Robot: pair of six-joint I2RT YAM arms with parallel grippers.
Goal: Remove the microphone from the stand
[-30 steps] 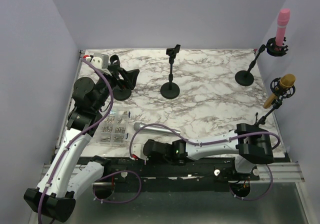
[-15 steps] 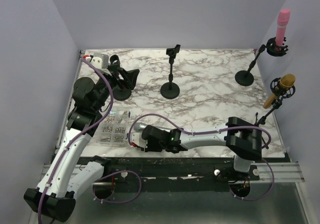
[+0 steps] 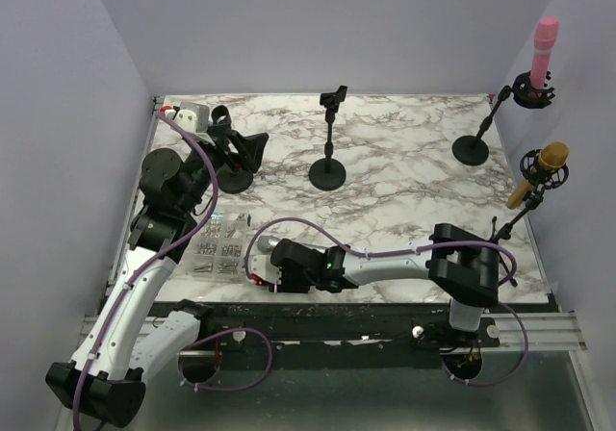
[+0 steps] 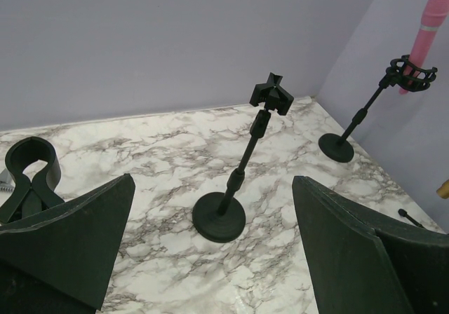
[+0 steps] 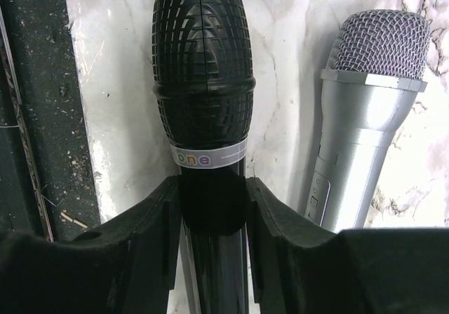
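Right fingers are opening around the body of a black microphone, just below its white band marked "one". The mesh head projects ahead of the fingers, over the near margin of the marble tabletop. A silver microphone lies on the tabletop just to the right of the fingers, close beside the black one; contact between the two cannot be confirmed. A dark rail runs to the left of the fingers. Left fingers stand wide apart with nothing between them. Ahead of them, framed between the two, a centre stand stands upright with its clip unoccupied. Further off to the right, a pink microphone sits upright in a far stand. A black clip lies just beyond the left-hand finger
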